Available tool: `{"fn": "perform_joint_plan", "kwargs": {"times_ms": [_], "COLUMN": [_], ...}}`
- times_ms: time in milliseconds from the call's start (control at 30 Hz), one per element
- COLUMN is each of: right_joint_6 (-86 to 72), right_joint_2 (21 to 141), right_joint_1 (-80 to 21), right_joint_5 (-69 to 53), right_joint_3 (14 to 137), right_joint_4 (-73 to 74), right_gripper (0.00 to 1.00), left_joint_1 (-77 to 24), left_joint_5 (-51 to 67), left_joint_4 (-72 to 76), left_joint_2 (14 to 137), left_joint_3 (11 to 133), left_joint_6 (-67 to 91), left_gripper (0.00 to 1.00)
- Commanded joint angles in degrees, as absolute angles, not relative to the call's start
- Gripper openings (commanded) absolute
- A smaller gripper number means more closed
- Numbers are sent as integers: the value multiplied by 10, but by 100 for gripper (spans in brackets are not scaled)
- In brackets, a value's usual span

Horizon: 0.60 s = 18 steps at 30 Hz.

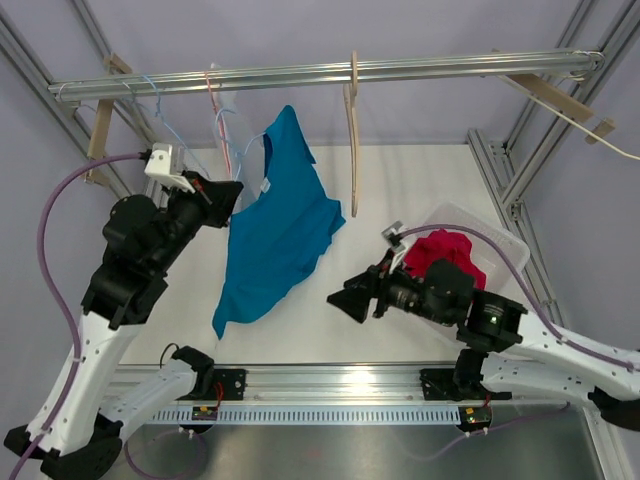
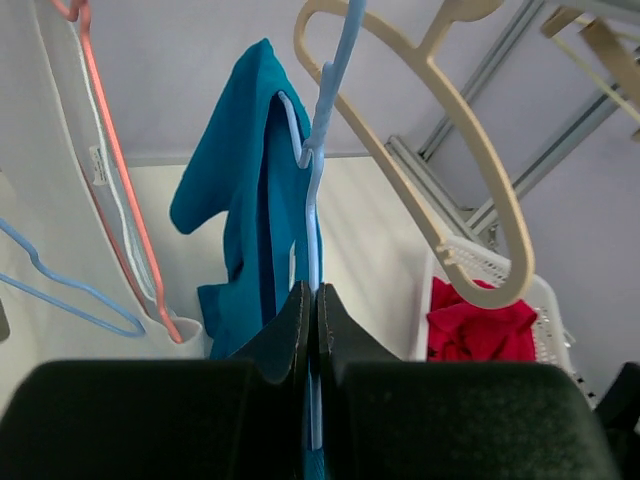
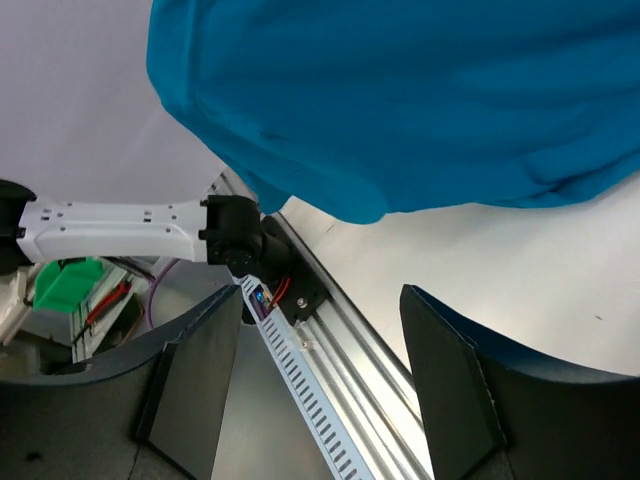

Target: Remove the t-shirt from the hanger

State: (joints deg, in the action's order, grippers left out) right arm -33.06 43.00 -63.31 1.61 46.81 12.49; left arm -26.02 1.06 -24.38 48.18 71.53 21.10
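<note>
In the overhead view, the t-shirt [image 1: 275,235] is teal and short-sleeved. It hangs in a slanted drape from just under the rail [image 1: 330,72] down towards the near edge of the white surface [image 1: 400,180]. Its neck end is bunched at the top and its hem is gathered to a point at the lower left. The left tool [image 1: 232,200] is at the shirt's left edge, up by the collar. The right tool [image 1: 345,300] sits low, to the right of the hem and clear of the cloth. A wooden hanger [image 1: 353,130] hangs from the rail beside the shirt. A white basket [image 1: 505,245] holding a red garment [image 1: 440,250] stands at the right.

From the left wrist, the left tool [image 2: 310,300] is clamped on the thin wire of the pale blue hanger [image 2: 318,150]. The t-shirt [image 2: 235,190] hangs off the hanger's left side in long folds, one sleeve sticking out. A beige hanger [image 2: 470,170] curves to the right, and a pink hanger [image 2: 110,170] hangs to the left.

From the right wrist, the right tool [image 3: 320,380] has its fingers [image 3: 190,390] spread wide with nothing between them. The t-shirt [image 3: 400,100] fills the top of the view as smooth teal fabric with a rounded lower fold. It is above the tool and not touching it.
</note>
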Motion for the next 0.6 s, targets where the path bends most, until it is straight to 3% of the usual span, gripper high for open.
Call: {"fn": "perform_joint_plan", "kwargs": {"times_ms": [0, 100, 300, 567], "right_joint_6": [-287, -270, -222, -222], "right_joint_2": [489, 559, 713, 789], "right_joint_1": [-731, -794, -860, -907], "right_joint_5": [133, 133, 191, 271], "right_joint_3": [513, 547, 664, 763], "right_joint_4": [29, -27, -4, 48], "right_gripper": [75, 80, 84, 99], "left_joint_1": [-270, -271, -271, -271], "left_joint_5": [21, 34, 47, 13], "left_joint_4": [-190, -193, -215, -214], "left_joint_2": [438, 414, 377, 359], "left_joint_3": [712, 723, 762, 761], "left_joint_6": [257, 271, 286, 319], "left_gripper": [0, 0, 0, 0]}}
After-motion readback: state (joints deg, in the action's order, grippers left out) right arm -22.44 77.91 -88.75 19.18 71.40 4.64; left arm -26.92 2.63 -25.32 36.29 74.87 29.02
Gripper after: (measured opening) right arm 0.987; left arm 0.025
